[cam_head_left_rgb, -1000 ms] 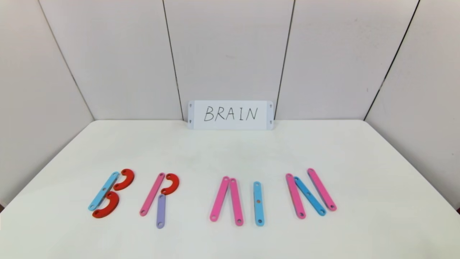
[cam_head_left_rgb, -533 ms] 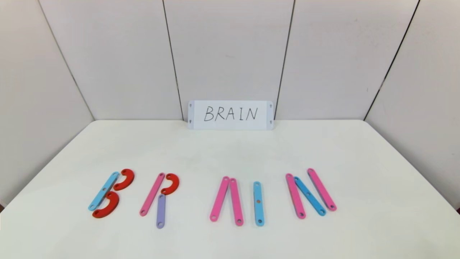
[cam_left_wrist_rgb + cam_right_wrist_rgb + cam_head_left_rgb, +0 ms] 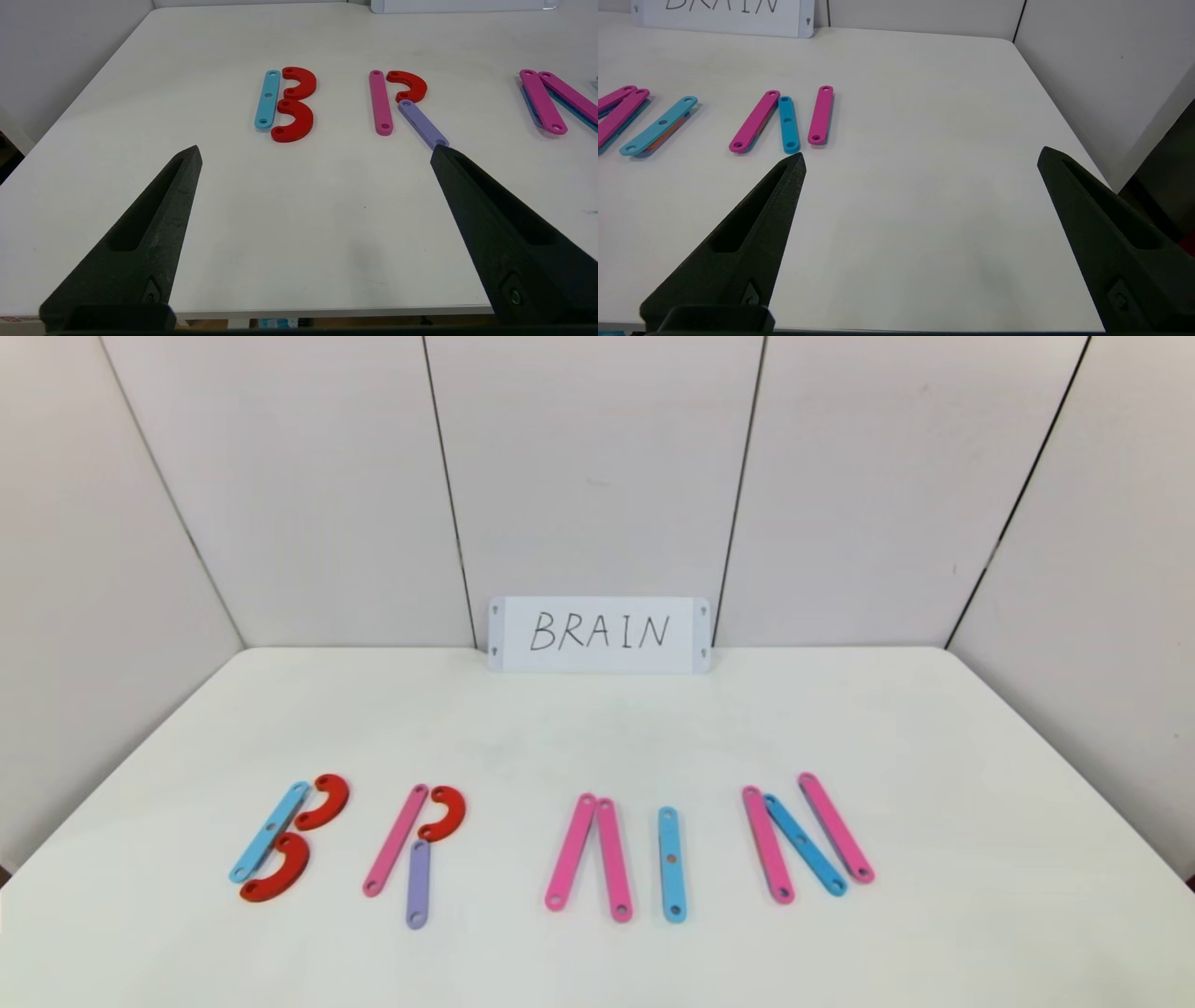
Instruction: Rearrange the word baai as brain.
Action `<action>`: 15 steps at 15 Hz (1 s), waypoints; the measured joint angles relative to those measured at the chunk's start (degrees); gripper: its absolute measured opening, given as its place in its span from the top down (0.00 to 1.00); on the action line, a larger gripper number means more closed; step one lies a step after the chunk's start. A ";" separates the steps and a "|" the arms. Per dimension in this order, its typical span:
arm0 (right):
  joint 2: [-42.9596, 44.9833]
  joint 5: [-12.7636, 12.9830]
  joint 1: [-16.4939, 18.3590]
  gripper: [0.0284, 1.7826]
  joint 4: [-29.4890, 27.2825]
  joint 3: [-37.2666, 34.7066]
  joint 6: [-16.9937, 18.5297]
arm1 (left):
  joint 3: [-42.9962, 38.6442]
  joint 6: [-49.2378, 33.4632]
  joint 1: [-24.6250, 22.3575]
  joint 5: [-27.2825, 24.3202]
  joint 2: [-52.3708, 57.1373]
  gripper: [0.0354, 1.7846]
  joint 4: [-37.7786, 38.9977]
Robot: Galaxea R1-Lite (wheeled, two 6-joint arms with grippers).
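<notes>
The flat pieces on the table read brain (image 3: pixel 560 845); the word baai does not show. B is a blue strip (image 3: pixel 270 832) with two red curves (image 3: pixel 277 868). R is a pink strip (image 3: pixel 396 840), a red curve (image 3: pixel 442 813) and a purple strip (image 3: pixel 418 884). Two pink strips (image 3: pixel 571 851) lean together as A, one blue strip (image 3: pixel 671 864) is I, and pink, blue, pink strips (image 3: pixel 804 845) make N. My left gripper (image 3: pixel 315 149) hangs open and empty over the front edge, short of B and R. My right gripper (image 3: pixel 922 154) is open and empty, to the right of the N (image 3: pixel 787 121).
A white card (image 3: pixel 598 635) handwritten BRAIN leans on the back wall. White panels close the table (image 3: pixel 597 728) in at the back and both sides. Neither arm shows in the head view.
</notes>
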State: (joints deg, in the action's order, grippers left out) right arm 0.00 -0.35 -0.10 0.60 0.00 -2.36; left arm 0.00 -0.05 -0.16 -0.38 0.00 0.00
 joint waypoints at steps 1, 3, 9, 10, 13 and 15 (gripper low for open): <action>0.00 0.02 0.00 0.03 -0.02 0.00 0.05 | 0.02 -0.02 0.00 0.05 0.00 0.04 0.02; 0.00 0.02 0.00 0.03 0.00 0.00 0.30 | 0.02 0.00 0.00 0.02 0.00 0.04 0.00; 0.00 0.02 0.05 0.03 0.00 0.00 0.30 | 0.00 -0.02 0.00 0.05 0.00 0.04 0.00; 0.00 0.05 0.02 0.03 0.00 0.00 0.30 | 0.00 -0.02 0.00 0.02 0.00 0.04 0.00; 0.00 0.05 0.02 0.03 -0.02 0.00 0.30 | 0.00 -0.02 0.00 0.00 0.00 0.04 0.05; 0.00 0.02 0.02 0.03 0.00 0.00 0.30 | 0.00 -0.05 0.00 0.02 0.00 0.04 0.02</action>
State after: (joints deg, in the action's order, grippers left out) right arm 0.00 -0.33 -0.07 0.60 0.00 -2.06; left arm 0.00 -0.10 -0.16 -0.35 0.00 0.02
